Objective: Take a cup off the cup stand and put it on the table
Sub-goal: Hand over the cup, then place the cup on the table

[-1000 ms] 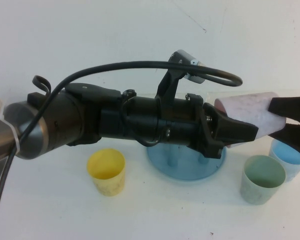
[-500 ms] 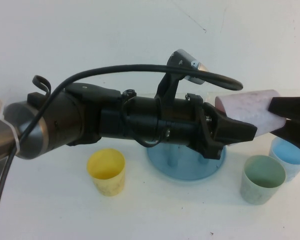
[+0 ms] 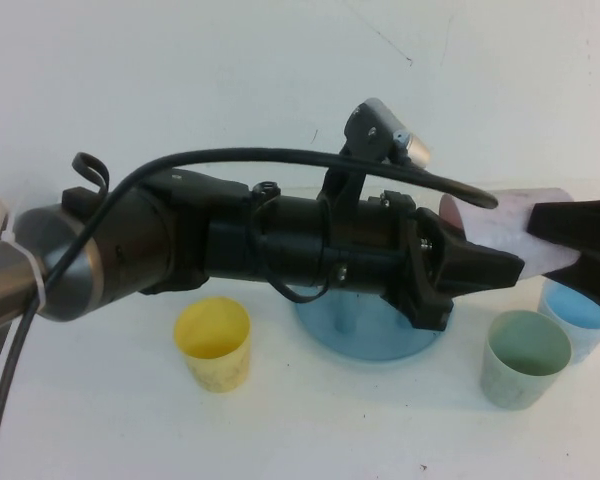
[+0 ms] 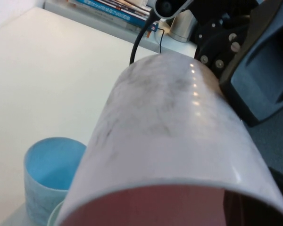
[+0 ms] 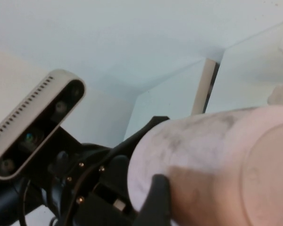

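The pale pink cup lies on its side in the air to the right of the blue cup stand. My left gripper is shut on the cup's rim, with one finger inside the mouth, as the left wrist view shows on the cup. My right gripper comes in from the right edge and stands open, its fingers apart above and below the cup's base end. One right finger lies beside the cup. The left arm hides the stand's peg tops. Below is the white table.
A yellow cup stands left of the stand. A green cup and a blue cup stand to its right, under the right gripper. The left arm's black cable arches over the arm.
The right gripper's fingers have spread wider around the cup's base. The left arm has shifted slightly right with the cup.
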You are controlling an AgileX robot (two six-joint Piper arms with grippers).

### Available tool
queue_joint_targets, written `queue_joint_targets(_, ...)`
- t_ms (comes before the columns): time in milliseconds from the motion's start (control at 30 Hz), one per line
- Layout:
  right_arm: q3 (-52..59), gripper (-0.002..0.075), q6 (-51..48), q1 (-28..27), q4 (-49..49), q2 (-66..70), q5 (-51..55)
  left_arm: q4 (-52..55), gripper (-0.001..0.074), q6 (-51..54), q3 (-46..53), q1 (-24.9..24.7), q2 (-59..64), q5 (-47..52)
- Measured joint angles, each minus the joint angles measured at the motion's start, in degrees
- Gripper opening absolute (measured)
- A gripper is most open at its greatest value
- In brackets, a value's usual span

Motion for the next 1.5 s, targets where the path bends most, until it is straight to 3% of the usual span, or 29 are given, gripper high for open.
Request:
queue_joint_targets(233,0.0,0.0662,-2.9,-0.5,-0.1,0.0,0.0,1.6,0.0014,-2.8,0.0,5.0,-1.1,1.5)
queue_joint_targets(400,0.0,0.0662,-4.6,-1.6,-0.1,0.0,0.0,12.3,0.0013,-8.3,0.0,8.6,-5.6,1.0)
queue_joint_targets(533,0.0,0.0662,-6.1,-1.7,-0.4,0.0,0.0,31.6,0.0013,-21.1,-0.3,8.7,-11.2,-1.7)
queue_joint_targets(633,0.0,0.0662,-7.0,-1.7,-0.5,0.0,0.0,50.4,0.0013,-37.6,-2.3,6.7,-13.9,0.3)
queue_joint_targets(800,0.0,0.0662,-8.0,-1.7,-0.5,0.0,0.0,83.3,0.0013,-62.9,-7.6,-0.8,-14.5,13.2)
queue_joint_targets(933,0.0,0.0662,-8.2,-1.7,-0.7,0.0,0.0,97.2,0.0013,-76.0,-9.7,-5.3,-13.8,17.6)
queue_joint_targets(1100,0.0,0.0662,-8.2,-1.7,-3.5,0.0,0.0,101.2,0.0012,-81.7,-10.0,-5.8,-13.3,18.2)
queue_joint_targets(1267,0.0,0.0662,-8.3,-1.7,-5.8,0.0,0.0,94.2,0.0012,-80.5,-10.0,-6.2,-11.1,18.4)
queue_joint_targets(1500,0.0,0.0662,-8.3,-1.7,-6.2,0.0,0.0,93.2,0.0011,-78.4,-10.0,-11.5,-4.9,18.2)
